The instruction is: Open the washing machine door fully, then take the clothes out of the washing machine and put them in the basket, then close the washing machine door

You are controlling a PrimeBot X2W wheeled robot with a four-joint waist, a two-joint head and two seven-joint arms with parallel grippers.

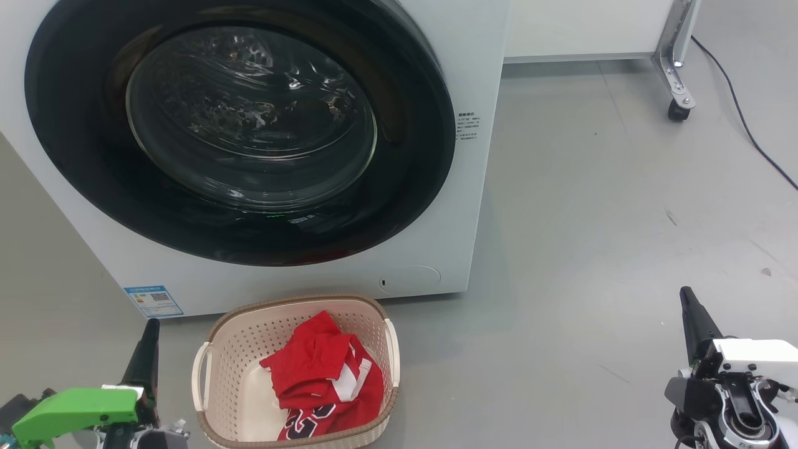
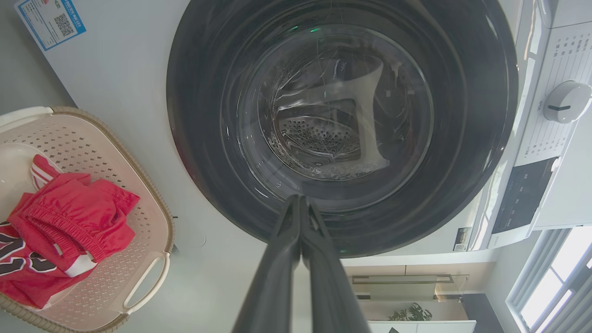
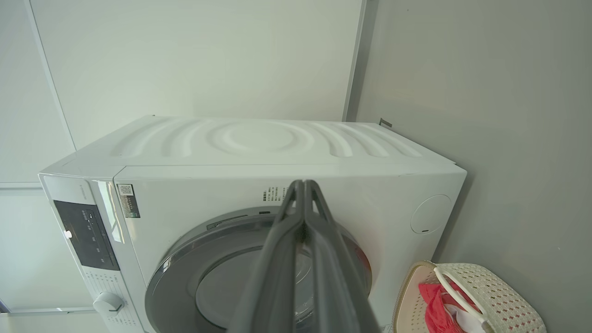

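Observation:
The white washing machine (image 1: 480, 125) stands ahead with its round black washing machine door (image 1: 243, 131) lying flat against the front, the steel drum showing through the glass (image 2: 333, 125). Red clothes (image 1: 327, 380), one with a black number, lie in the cream basket (image 1: 299, 305) on the floor in front of the machine. My left gripper (image 1: 149, 330) is at the lower left, left of the basket, shut and holding nothing. At the lower right, my right gripper (image 1: 689, 299) is shut and holding nothing, well away from the machine. Both wrist views show the fingers pressed together (image 2: 300, 203) (image 3: 305, 185).
Grey floor (image 1: 592, 218) spreads to the right of the machine. A white cabinet on a metal leg with a caster (image 1: 678, 111) stands at the back right, with a black cable (image 1: 748, 131) trailing beside it. The control panel and dial (image 2: 566, 101) sit at the machine's top.

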